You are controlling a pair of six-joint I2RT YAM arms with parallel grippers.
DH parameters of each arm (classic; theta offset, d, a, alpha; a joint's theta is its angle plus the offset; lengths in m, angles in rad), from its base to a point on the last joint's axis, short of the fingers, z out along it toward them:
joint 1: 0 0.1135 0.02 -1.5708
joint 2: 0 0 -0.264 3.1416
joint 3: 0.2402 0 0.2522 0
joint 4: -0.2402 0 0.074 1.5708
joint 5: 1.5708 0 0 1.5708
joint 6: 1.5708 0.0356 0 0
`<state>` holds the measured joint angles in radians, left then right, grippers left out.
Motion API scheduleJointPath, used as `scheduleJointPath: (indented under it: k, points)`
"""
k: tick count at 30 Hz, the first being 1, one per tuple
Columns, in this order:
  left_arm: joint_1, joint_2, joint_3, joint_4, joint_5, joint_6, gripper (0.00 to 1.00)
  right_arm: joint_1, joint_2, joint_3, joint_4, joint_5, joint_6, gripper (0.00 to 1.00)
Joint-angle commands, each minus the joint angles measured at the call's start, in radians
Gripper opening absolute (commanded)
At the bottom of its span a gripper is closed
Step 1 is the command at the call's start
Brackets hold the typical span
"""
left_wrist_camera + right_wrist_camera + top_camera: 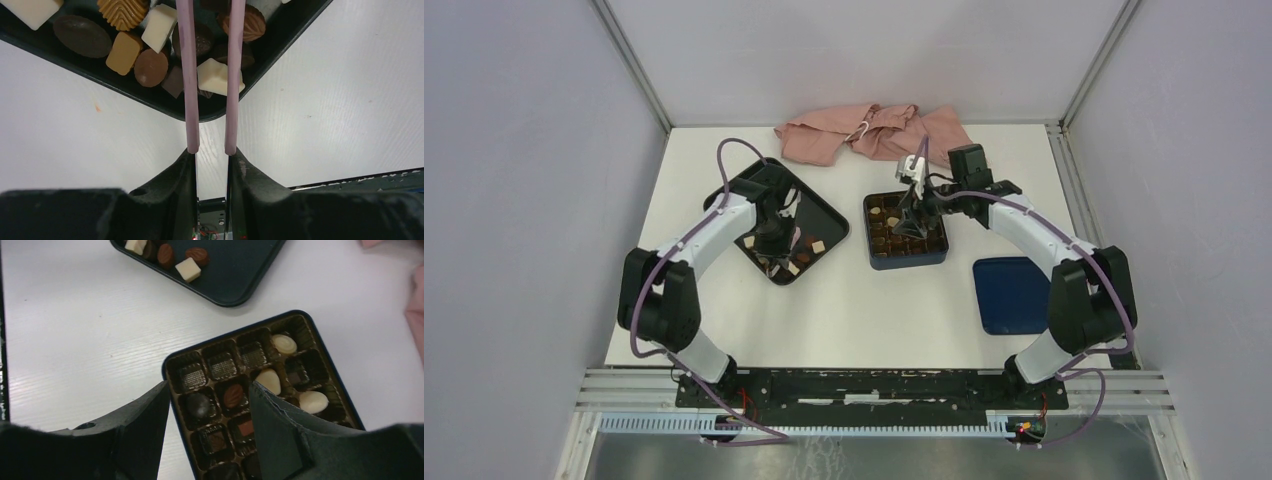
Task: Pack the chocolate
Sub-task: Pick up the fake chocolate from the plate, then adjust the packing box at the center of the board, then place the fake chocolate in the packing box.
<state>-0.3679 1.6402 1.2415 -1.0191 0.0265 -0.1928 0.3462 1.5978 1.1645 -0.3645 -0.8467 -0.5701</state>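
White table (864, 310) inside grey walled cell. Left end effector (210, 20): black fingers closed on pink tongs, two long thin smooth rods, drawn narrow with a slim gap, reaching down into the loose chocolate (151, 66). A cream square piece (214, 76) sits between and partly under them; can't tell if it is pinched or only straddled. The narrow set fits picking one small piece out of a crowd. Around the tongs are glossy pieces, dark oval, ribbed caramel, milk-brown round and flat cream blocks, all lying in the black tray (200, 116), hard, with a raised rounded rim that keeps them from sliding off. Right end effector (209, 387): broad black fingers spread apart, nothing in them, hovering over the dark blue box (230, 335), likely waiting its turn. Directly below it is a shiny brown gridded insert, one cell per piece: some cells filled, cream ovals (284, 344) beyond the right finger, dark ones under the gap, several empty. So packing is partway, by my read. Beside the right arm lies a flat blue lid (1011, 293); beyond both, crumpled pink cloth (864, 135).
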Motion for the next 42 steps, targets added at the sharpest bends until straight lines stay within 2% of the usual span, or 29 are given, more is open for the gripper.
scheduleJointPath:
  k: [1, 4, 8, 13, 19, 20, 22, 23, 27, 33, 42]
  points:
    - [-0.003, -0.131, -0.067, 0.112, -0.001, -0.081, 0.02, -0.041, -0.057, -0.007, 0.075, 0.063, 0.016, 0.65]
    - [-0.002, -0.18, -0.11, 0.163, 0.029, -0.099, 0.02, -0.081, -0.063, -0.043, 0.172, 0.147, 0.135, 0.65]
    - [-0.003, -0.248, -0.151, 0.233, 0.102, -0.116, 0.02, -0.136, -0.043, -0.109, 0.328, 0.351, 0.344, 0.67]
    - [-0.008, -0.32, -0.178, 0.294, 0.152, -0.13, 0.02, -0.18, 0.054, -0.069, 0.298, 0.433, 0.45, 0.69]
    - [-0.039, -0.332, -0.188, 0.347, 0.224, -0.157, 0.02, -0.209, 0.142, -0.02, 0.236, 0.442, 0.473, 0.62]
    - [-0.056, -0.33, -0.188, 0.359, 0.22, -0.165, 0.02, -0.213, 0.152, -0.014, 0.229, 0.435, 0.478, 0.56]
    - [-0.088, -0.32, -0.184, 0.381, 0.217, -0.18, 0.02, -0.222, 0.166, -0.015, 0.228, 0.427, 0.491, 0.55]
    - [-0.103, -0.314, -0.18, 0.391, 0.214, -0.187, 0.02, -0.222, 0.173, -0.015, 0.228, 0.426, 0.496, 0.49]
    - [-0.151, -0.29, -0.158, 0.423, 0.201, -0.204, 0.02, -0.223, 0.202, -0.013, 0.231, 0.426, 0.521, 0.39]
    - [-0.204, -0.242, -0.11, 0.459, 0.197, -0.216, 0.02, -0.221, 0.218, -0.014, 0.248, 0.444, 0.558, 0.3]
    - [-0.278, -0.187, -0.075, 0.479, 0.181, -0.225, 0.02, -0.221, 0.189, -0.02, 0.263, 0.473, 0.523, 0.16]
